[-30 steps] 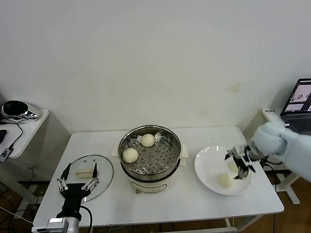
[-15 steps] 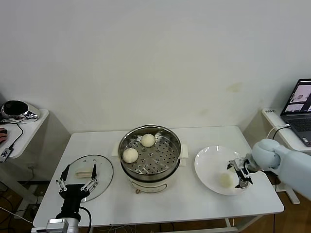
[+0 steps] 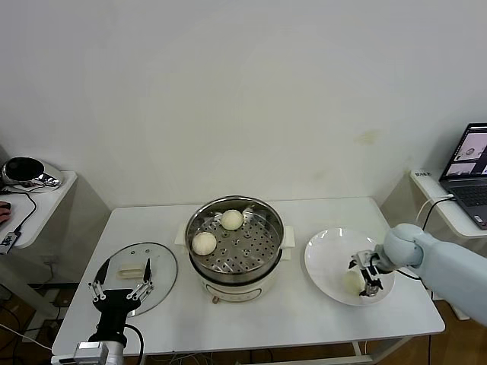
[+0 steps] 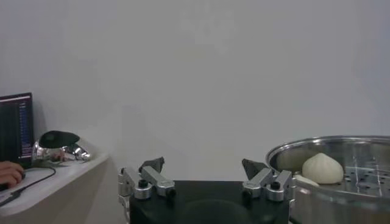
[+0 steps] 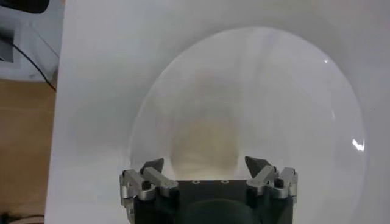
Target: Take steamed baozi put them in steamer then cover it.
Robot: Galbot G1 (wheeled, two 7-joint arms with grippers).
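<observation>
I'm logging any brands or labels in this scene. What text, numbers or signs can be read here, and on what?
None can be read.
Laptop at the right edge: its screen shows content too small to read.
Screen in the left wrist view: lines of text too blurred to read.
Steamer, lid, plate: no markings visible.

Bright, even light; soft shadows, mild glare.
</observation>
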